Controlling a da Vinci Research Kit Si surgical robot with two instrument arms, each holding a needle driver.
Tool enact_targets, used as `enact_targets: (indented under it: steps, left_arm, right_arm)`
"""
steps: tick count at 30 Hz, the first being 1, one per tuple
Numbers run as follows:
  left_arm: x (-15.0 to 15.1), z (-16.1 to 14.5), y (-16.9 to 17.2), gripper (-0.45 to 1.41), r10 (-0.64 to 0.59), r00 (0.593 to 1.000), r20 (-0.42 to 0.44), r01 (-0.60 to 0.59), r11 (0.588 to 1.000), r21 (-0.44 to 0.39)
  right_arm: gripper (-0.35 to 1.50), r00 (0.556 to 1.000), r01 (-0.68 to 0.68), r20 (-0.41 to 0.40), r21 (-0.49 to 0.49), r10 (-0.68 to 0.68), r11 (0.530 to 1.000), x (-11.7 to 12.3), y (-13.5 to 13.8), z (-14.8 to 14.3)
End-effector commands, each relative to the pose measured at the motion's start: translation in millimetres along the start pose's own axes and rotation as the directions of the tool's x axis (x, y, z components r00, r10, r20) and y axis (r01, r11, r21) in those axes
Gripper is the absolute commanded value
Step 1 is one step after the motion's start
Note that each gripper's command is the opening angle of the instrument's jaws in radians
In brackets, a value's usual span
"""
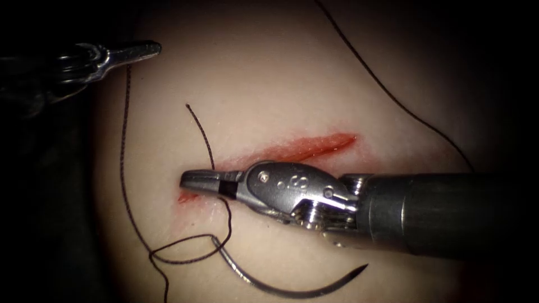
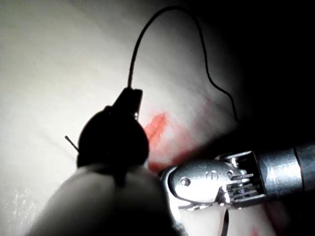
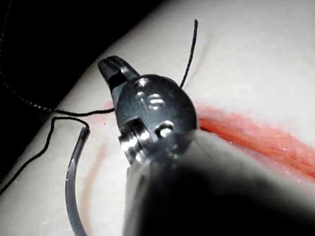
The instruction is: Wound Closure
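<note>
The cut point(image 1: 303, 147) runs slantwise across the tissue point(image 1: 269, 73), red along its edges. The curved needle point(image 1: 269, 290) lies free on the tissue in front of the cut, held by neither tool, its tip to the right. My right tool point(image 1: 196, 180) hovers over the cut's left end with jaws shut. A short thread tail point(image 1: 201, 129) rises behind it, and thread continues below it to a loop by the needle's rear end. At the far left, my left tool point(image 1: 137, 51) is shut on the thread point(image 1: 124, 168), which hangs down from it. The needle point(image 3: 71, 167) lies beside the right tool point(image 3: 112, 68).
A second strand of thread point(image 1: 382, 84) trails across the tissue at the upper right. Red fluid point(image 1: 188, 197) marks the cut's left end. The tissue drops into darkness on the left, beneath the left tool.
</note>
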Motion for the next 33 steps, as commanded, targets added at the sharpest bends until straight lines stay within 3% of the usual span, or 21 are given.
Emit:
enact_targets:
  steps: [1,4,7,10,18,22,25,26,28,29,33]
  left_arm:
    - [-0.3,1.2,-0.5,-0.45,-0.012,1.000,-0.008,0.012,1.000,-0.008]
    - [-1.1,3.2,-1.9,-0.45,-0.027,0.999,-0.028,0.027,1.000,-0.016]
    - [-2.1,5.2,-4.1,-0.45,0.051,0.997,-0.053,-0.051,0.999,-0.003]
    - [-4.0,6.7,-6.7,-0.45,0.123,0.991,-0.049,-0.122,0.992,0.034]
    - [-5.3,7.1,-8.9,-0.40,0.205,0.978,-0.040,-0.200,0.974,0.102]
    - [-6.4,6.1,-9.7,-0.40,0.262,0.965,0.018,-0.262,0.953,0.154]
    - [-8.3,5.4,-10.4,-0.42,0.280,0.957,0.077,-0.290,0.937,0.197]
    - [-9.9,4.7,-10.7,-0.43,0.278,0.953,0.122,-0.299,0.930,0.214]
    - [-11.3,3.9,-10.8,-0.45,0.274,0.948,0.161,-0.306,0.925,0.226]
    - [-12.8,3.0,-10.6,-0.45,0.261,0.941,0.213,-0.310,0.919,0.243]
    - [-14.7,1.4,-9.4,-0.45,0.235,0.931,0.279,-0.311,0.911,0.270]
  right_arm:
    - [-0.35,1.000,0.011,0.000,0.014,-0.011,1.000,0.4,-0.2,2.0]
    - [-0.35,0.993,0.112,-0.048,0.119,-0.107,0.987,0.7,-1.9,4.0]
    - [-0.35,0.982,0.154,-0.142,0.234,-0.123,0.960,2.1,-2.9,4.3]
    - [-0.35,0.964,0.160,-0.243,0.200,-0.109,0.967,4.4,-3.3,4.1]
    - [-0.35,0.924,0.153,-0.377,0.197,-0.069,0.968,5.4,-2.6,3.5]
    - [-0.35,0.897,0.058,-0.441,0.058,-0.027,0.997,7.0,-1.8,2.6]
    - [-0.35,0.876,-0.043,-0.483,-0.112,-0.016,0.993,8.0,-1.3,1.7]
    - [-0.35,0.876,-0.147,-0.481,-0.342,-0.039,0.928,8.5,-1.3,1.1]
    - [-0.35,0.875,-0.248,-0.482,-0.532,-0.049,0.810,8.8,-1.3,0.3]
    - [-0.35,0.874,-0.258,-0.483,-0.560,-0.057,0.787,8.7,-1.0,-0.1]
    - [-0.35,0.883,-0.244,-0.462,-0.607,-0.085,0.756,8.2,0.0,-0.4]
